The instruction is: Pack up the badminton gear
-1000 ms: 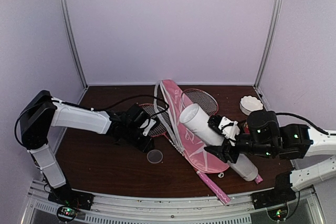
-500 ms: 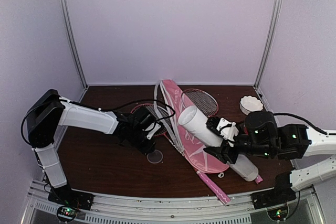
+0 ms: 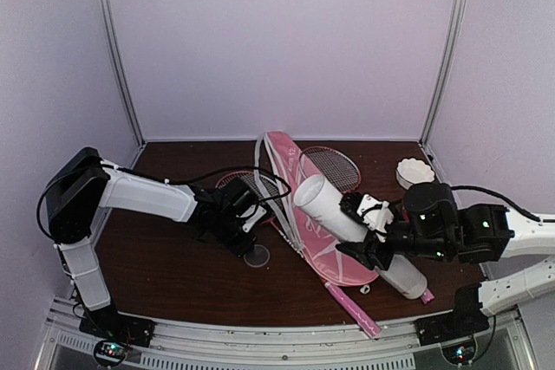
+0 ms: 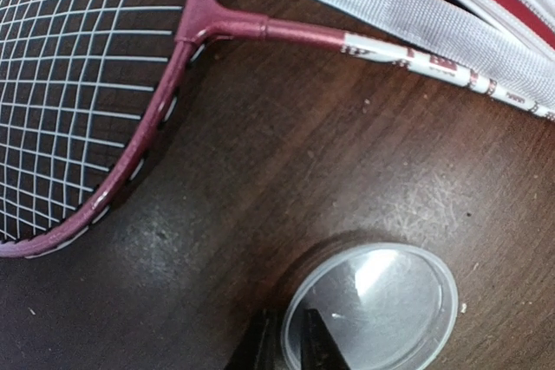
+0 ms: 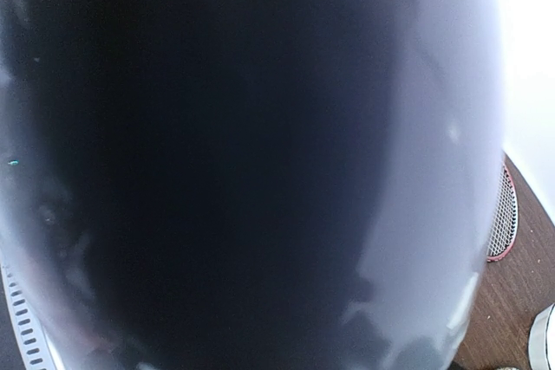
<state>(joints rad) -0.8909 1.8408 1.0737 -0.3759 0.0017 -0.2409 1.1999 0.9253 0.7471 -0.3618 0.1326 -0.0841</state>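
Note:
My left gripper [image 3: 246, 243] is low over the table, and in the left wrist view [image 4: 290, 335] its fingers straddle the near rim of a clear round lid [image 4: 373, 305], which lies flat [image 3: 256, 256]. A red-framed racquet head [image 4: 78, 101] lies just beyond it. My right gripper [image 3: 368, 233] is shut on the long white tube [image 3: 334, 212] and holds it tilted, open end up, over the pink striped cover [image 3: 299, 201]. The tube fills the right wrist view [image 5: 260, 162]. A second racquet head [image 3: 336, 165] lies behind the cover. No shuttlecock shows.
A white scalloped dish [image 3: 414, 172] stands at the back right. A pink racquet handle [image 3: 354, 308] sticks out toward the front edge. The cover's grey strap [image 4: 416, 15] runs beside the racquet shaft [image 4: 347, 41]. Enclosure walls and metal posts stand on three sides.
My left gripper has moved slightly down at the clear lid. The right arm and the tube have barely moved.

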